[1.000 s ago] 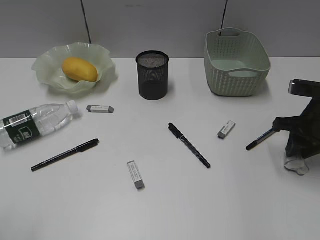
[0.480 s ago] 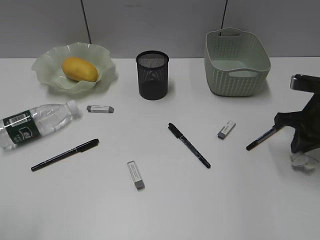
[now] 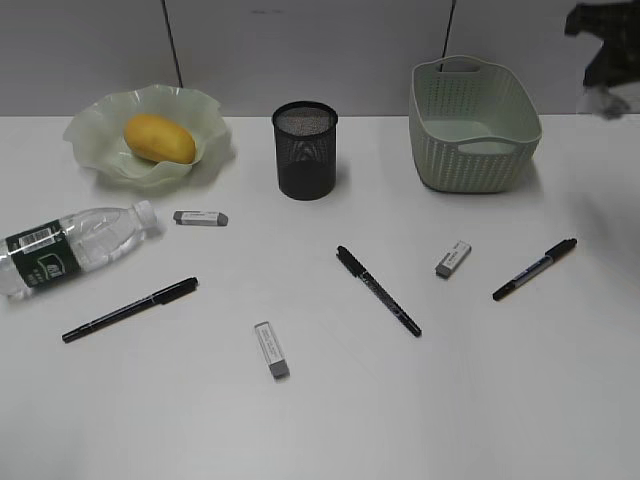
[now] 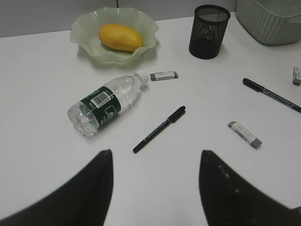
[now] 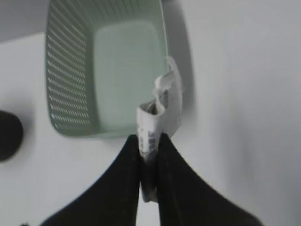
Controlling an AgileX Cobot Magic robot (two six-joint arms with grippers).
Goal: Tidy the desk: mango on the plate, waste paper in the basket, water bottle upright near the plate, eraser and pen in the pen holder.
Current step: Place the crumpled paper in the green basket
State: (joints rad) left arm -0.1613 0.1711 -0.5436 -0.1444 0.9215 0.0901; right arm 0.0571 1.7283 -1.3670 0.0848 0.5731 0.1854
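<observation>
My right gripper [image 3: 605, 85] [image 5: 149, 141] is shut on the waste paper [image 5: 160, 113] [image 3: 607, 101] and holds it high at the far right, beside and above the empty basket [image 3: 474, 150] [image 5: 70, 94]. The mango [image 3: 159, 138] [image 4: 120, 36] lies in the plate [image 3: 100, 125] [image 4: 84, 33]. The water bottle [image 3: 70, 248] [image 4: 108, 102] lies on its side at the left. Three pens [image 3: 130, 310] [image 3: 378, 290] [image 3: 534, 269] and three erasers [image 3: 200, 217] [image 3: 271, 349] [image 3: 453, 258] lie on the desk [image 3: 330, 420]. The pen holder [image 3: 304, 150] [image 4: 209, 31] stands at the back middle. My left gripper [image 4: 155, 160] is open and empty above the desk.
A grey wall panel runs behind the desk. The basket also shows at the top right of the left wrist view [image 4: 270, 21]. The pen holder's edge shows at the left of the right wrist view [image 5: 9, 134].
My right gripper has lifted the waste paper off the desk at the right edge and carried it up and back toward the basket. The pen near it now lies fully uncovered.
</observation>
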